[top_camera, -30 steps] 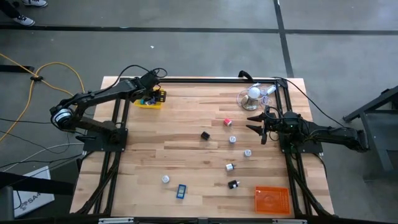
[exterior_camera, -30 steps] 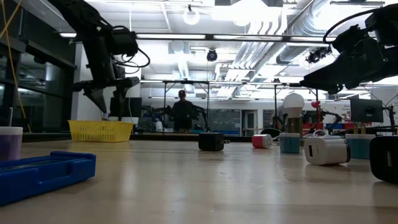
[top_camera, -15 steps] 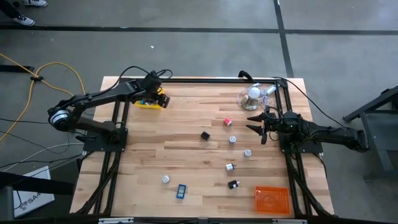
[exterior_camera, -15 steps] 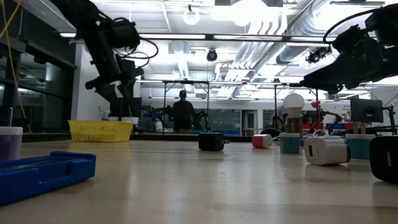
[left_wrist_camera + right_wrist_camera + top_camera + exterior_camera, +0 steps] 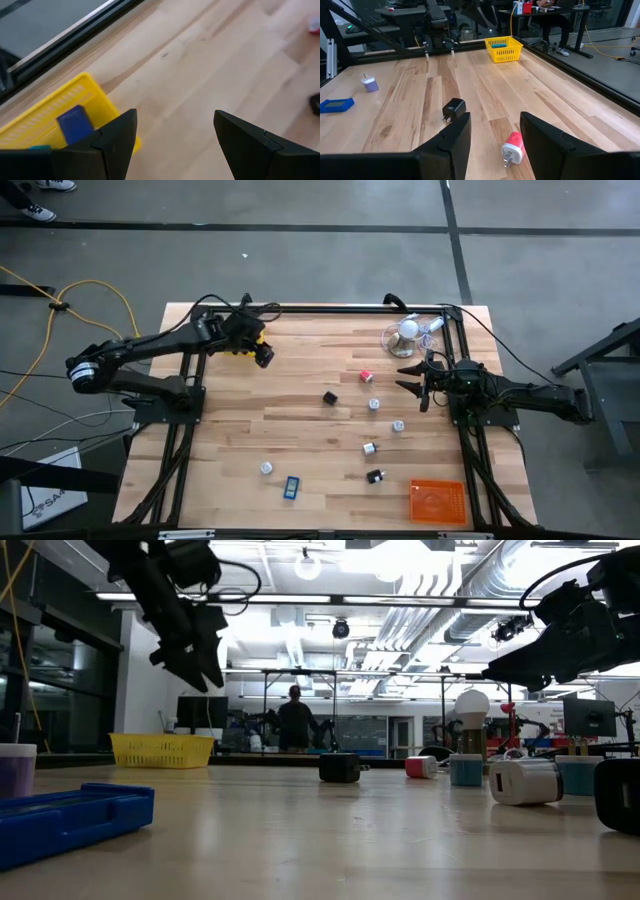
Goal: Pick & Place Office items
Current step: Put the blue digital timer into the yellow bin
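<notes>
Fingers of the left gripper [image 5: 170, 145] stand wide apart with nothing between them, raised above the table [image 5: 300, 420] just beside the yellow tray [image 5: 55, 117], which already holds a blue block [image 5: 75, 123]. That reads as the moment after a drop-off, with the arm free for the next pick. The right gripper [image 5: 492, 135] waits part-open and empty; the red-and-white piece [image 5: 512, 148] lies just ahead between its fingertips, and the black piece [image 5: 453, 109] sits a little beyond its left finger. Other office items lie scattered mid-table. Next, one gripper must lower over a piece and close squarely.
</notes>
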